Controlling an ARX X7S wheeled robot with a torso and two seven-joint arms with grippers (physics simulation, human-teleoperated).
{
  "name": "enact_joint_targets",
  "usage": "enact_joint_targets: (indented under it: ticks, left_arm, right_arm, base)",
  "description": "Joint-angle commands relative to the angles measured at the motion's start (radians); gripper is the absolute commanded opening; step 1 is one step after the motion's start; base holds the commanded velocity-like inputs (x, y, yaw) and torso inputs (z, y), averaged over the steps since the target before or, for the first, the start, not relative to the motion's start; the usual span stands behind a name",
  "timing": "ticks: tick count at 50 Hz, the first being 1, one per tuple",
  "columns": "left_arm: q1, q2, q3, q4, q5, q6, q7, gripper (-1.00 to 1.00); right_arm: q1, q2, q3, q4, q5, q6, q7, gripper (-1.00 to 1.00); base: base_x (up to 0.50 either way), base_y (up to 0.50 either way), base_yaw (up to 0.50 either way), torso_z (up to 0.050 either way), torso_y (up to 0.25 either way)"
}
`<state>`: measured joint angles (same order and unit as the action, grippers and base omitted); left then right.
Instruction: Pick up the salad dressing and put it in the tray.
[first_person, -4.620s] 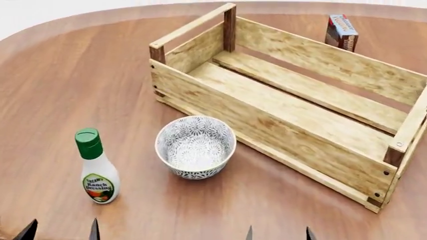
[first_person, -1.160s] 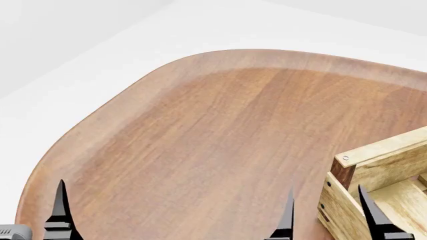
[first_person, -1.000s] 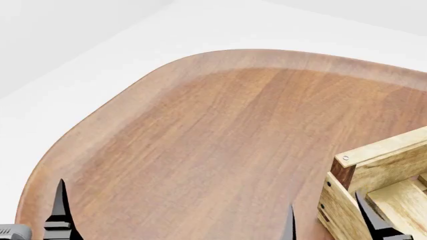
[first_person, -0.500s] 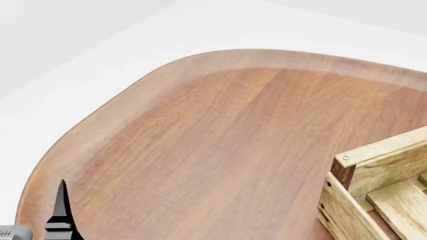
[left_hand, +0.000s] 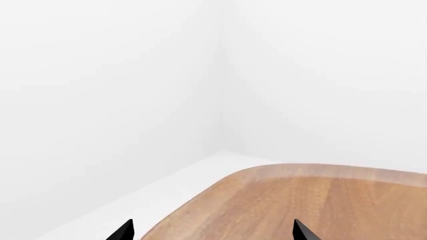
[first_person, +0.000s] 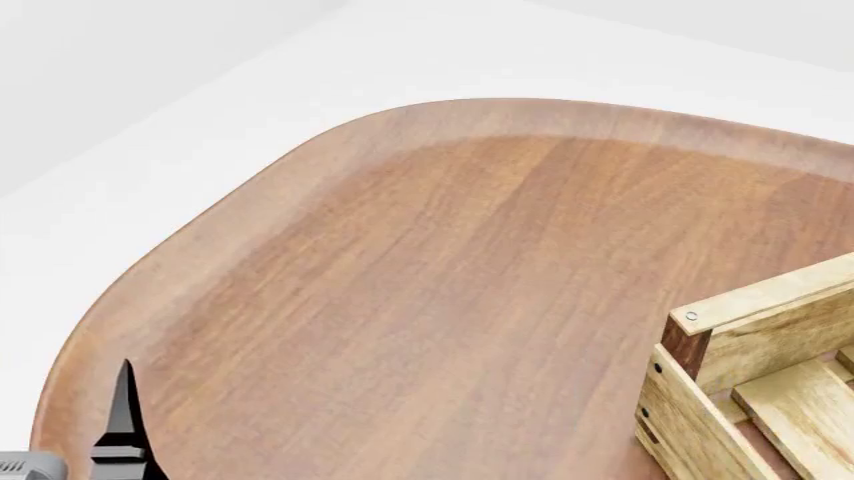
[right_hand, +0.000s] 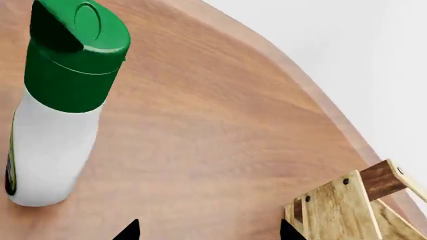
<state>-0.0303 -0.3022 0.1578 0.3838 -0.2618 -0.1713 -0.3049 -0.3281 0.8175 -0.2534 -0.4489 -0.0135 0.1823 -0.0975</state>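
In the right wrist view, the right gripper shows only as two black fingertips set well apart at the frame edge, so it is released, with nothing between its tips but bare wood. Just ahead of it and off to one side stands the salad dressing, a white bottle with a green flip cap, resting on the table and not touched by either tip. Beyond the other fingertip, a corner of the tray shows, its dark brown post and pale slats well apart from the bottle. The left gripper in its own wrist view also has its two dark tips spread wide and holds nothing, hanging over the table's rounded edge with white walls behind. In the head view one black left fingertip rises at the lower edge, and the tray's corner sits at the lower right.
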Motion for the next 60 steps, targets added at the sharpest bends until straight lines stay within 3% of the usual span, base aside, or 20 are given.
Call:
enact_joint_targets:
  ticks: [1,14,28,45,51,60]
  left_arm:
    - [-0.002,-0.002,0.004,-0.003,-0.001,0.001,-0.004,1.0]
    - [-0.002,-0.005,0.01,-0.005,-0.001,0.005,-0.008,1.0]
    - [-0.001,-0.013,0.007,0.001,-0.009,0.002,-0.013,1.0]
    - [-0.008,-0.017,0.005,0.002,-0.016,-0.001,-0.021,1.0]
    - [-0.007,-0.02,0.007,0.005,-0.016,0.0,-0.023,1.0]
    - [-0.006,-0.021,0.008,-0.005,-0.018,0.005,-0.024,1.0]
  right_arm:
    - [-0.054,0.054,-0.007,-0.043,0.03,-0.014,-0.051,1.0]
    - [-0.083,0.06,0.045,-0.092,0.257,-0.115,-0.14,1.0]
    - [0.046,-0.03,-0.058,-0.017,0.278,-0.145,-0.234,1.0]
    - [0.24,-0.211,-0.128,0.198,0.32,-0.098,-0.26,1.0]
    - [0.274,-0.204,-0.183,0.206,0.362,-0.098,-0.376,1.0]
    - [0.327,-0.257,-0.207,0.265,0.38,-0.117,-0.416,1.0]
  base:
    - [0.0,0.0,0.0,0.0,0.0]
    - [0.0,0.0,0.0,0.0,0.0]
    - [0.0,0.0,0.0,0.0,0.0]
    - [0.0,0.0,0.0,0.0,0.0]
    - [0.0,0.0,0.0,0.0,0.0]
    - [0.0,0.0,0.0,0.0,0.0]
